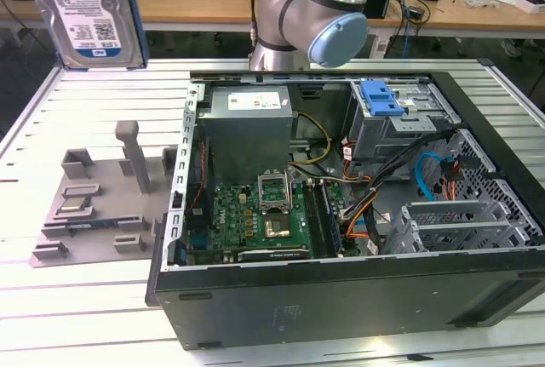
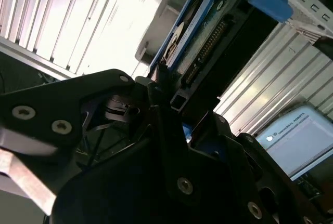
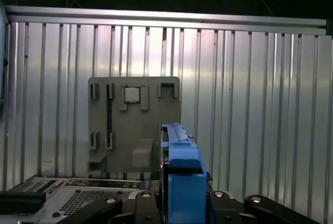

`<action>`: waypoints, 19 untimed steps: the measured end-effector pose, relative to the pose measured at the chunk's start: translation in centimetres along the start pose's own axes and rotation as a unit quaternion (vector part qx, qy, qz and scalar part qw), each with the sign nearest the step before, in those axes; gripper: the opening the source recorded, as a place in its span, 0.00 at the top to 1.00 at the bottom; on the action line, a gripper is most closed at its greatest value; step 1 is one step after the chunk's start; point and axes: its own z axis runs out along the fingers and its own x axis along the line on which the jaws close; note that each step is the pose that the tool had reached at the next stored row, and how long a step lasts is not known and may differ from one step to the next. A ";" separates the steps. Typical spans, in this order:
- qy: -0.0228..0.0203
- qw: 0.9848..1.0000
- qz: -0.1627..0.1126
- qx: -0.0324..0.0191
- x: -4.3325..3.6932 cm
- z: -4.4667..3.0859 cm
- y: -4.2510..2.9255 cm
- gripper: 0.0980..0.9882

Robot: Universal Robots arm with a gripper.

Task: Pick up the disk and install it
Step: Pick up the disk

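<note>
The disk (image 1: 85, 14), a silver drive with a blue-and-white label and a blue carrier frame, hangs high in the air at the exterior view's upper left, above the slatted table and clear of the computer case. My gripper (image 2: 166, 96) is shut on the disk (image 2: 200, 42), its black fingers (image 2: 156, 86) clamping one end. In the first wrist view the disk (image 3: 179, 172) appears edge-on, held in the gripper (image 3: 179, 199), with the grey fixture plate (image 3: 134, 120) on the table beneath it.
The open computer case (image 1: 341, 299) lies on the table at the exterior view's right. Inside are a grey power-supply box (image 1: 247, 124), a motherboard (image 1: 255, 218) and a drive cage with a blue latch (image 1: 381, 99). The arm's base (image 1: 315, 9) stands behind the case.
</note>
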 end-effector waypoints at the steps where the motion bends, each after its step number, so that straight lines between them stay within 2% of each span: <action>1: 0.000 1.000 0.000 0.000 0.02 -0.01 -0.49 0.70; 6: 0.000 1.000 0.000 0.000 0.10 -0.04 -2.74 0.70; 8: 0.000 1.000 0.000 0.000 0.17 -0.04 -4.31 0.70; 10: 0.000 1.000 0.000 0.000 0.20 -0.06 -5.40 0.70; 11: 0.000 1.000 0.000 0.000 0.25 -0.07 -6.48 0.70; 12: 0.000 1.000 0.000 0.000 0.27 -0.08 -7.24 0.70; 19: 0.000 1.000 0.000 -0.001 0.40 -0.11 -10.48 0.70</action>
